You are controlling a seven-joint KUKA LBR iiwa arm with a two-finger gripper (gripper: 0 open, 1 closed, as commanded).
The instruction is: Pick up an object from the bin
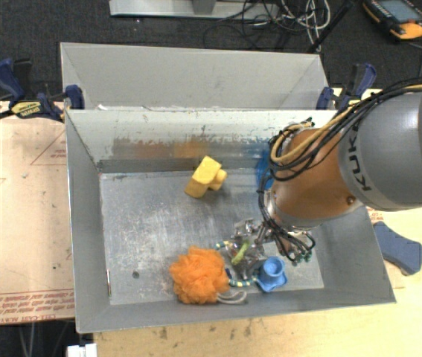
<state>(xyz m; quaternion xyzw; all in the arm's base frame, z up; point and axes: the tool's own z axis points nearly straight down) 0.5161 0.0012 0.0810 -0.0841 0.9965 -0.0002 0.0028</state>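
Orange fluffy mesh puff, rounded and ragged at its edges, is seen just to the left of the gripper, in the front part of the grey metal bin. A small blue plastic piece, rounded like a little cup, is seen just to the right of the gripper and slightly nearer the front wall. The gripper is placed low, close to the bin floor between these two things, with green and white wires bunched about it. Whether it touches either thing cannot be told. Whether the gripper is set wide or narrow cannot be told either, and nothing can be made out as held in it. A pale thin loop is seen on the floor below the gripper, at the puff's lower right edge. A yellow foam block, notched at one end, lies well apart from the gripper, up and to the left, near the rear wall. The arm, with its copper-brown wrist cover, is seen above and to the right of the gripper.
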